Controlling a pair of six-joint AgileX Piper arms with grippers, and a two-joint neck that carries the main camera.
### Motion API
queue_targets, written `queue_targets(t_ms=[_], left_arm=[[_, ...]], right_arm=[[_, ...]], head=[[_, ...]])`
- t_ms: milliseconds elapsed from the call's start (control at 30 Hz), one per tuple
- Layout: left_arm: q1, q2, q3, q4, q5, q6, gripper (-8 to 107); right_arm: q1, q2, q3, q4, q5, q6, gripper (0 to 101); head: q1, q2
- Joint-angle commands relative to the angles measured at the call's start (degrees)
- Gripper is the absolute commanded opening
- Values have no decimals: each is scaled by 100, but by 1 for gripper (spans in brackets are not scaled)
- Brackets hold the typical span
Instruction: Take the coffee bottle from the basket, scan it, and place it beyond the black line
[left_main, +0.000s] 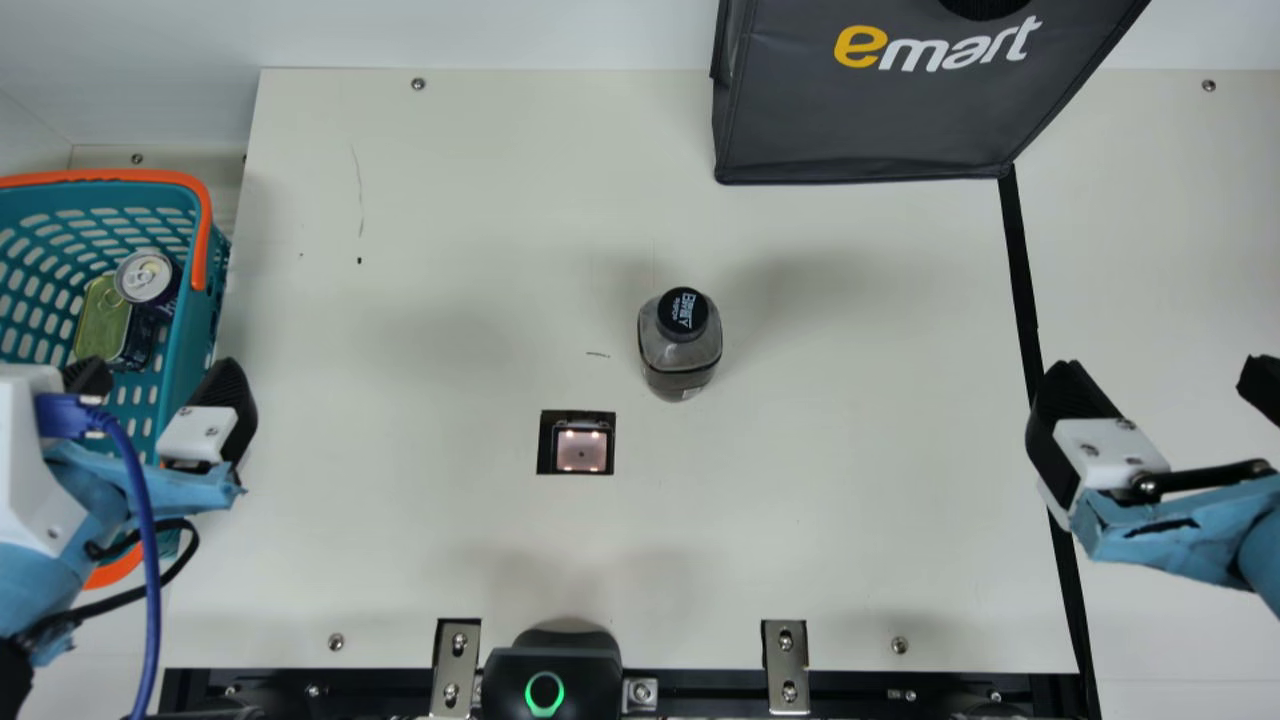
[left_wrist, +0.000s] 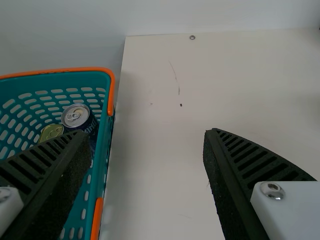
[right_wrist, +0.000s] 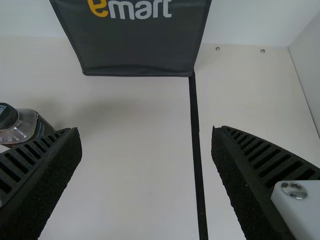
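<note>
- Stands near the middle of the frame in the main view, on the cream, flat-topped table (left_main: 850, 480), as a squat, see-through coffee bottle (left_main: 680, 350) with rounded corners.
- Looks grey and glassy at the shoulders, darker lower down; wears a round black cap with white lettering.
- Sits just beside the square, black-edged scanner (left_main: 581, 450) with its glowing pinkish pane, up and to the right of it in the frame; well short of the long, straight black line (left_main: 1015, 270) at right.
- Points cap upward, with the long axis upright; leans with its cap to the left in the right wrist view.
- Loses part of its cap at the right wrist view's left edge, and part of its lower body behind a finger.
- Cut off by the main view's top edge: dark grey fabric bag (left_main: 860, 120).
- Partly hidden in the left wrist view, inside the teal, orange-rimmed plastic basket (left_main: 190, 330): dark blue, silver-topped can (left_wrist: 82, 117) and green-gold metal tin (left_wrist: 51, 132).
- Spread wide with nothing between the fingers: black-fingered left gripper (left_main: 158, 390) at lower left, over the basket, and matching right gripper (left_main: 1168, 395) at right, hiding a stretch of the line.
</note>
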Motion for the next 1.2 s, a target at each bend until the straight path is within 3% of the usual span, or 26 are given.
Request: queue_targets(t_ms=[0, 500, 867, 1167], left_arm=[[0, 0, 0, 0, 0, 0, 90], [0, 0, 0, 0, 0, 0, 90], [0, 0, 0, 0, 0, 0, 90], [0, 0, 0, 0, 0, 0, 90]], right_arm=[[19, 50, -20, 5, -46, -29, 91], [-48, 515, -167, 343, -441, -349, 91], [-167, 886, -226, 823, -568, -681, 91], [-14, 1061, -178, 902, -720, -833, 91]], head=[[-157, 9], [-157, 9], [-157, 9], [-157, 9]])
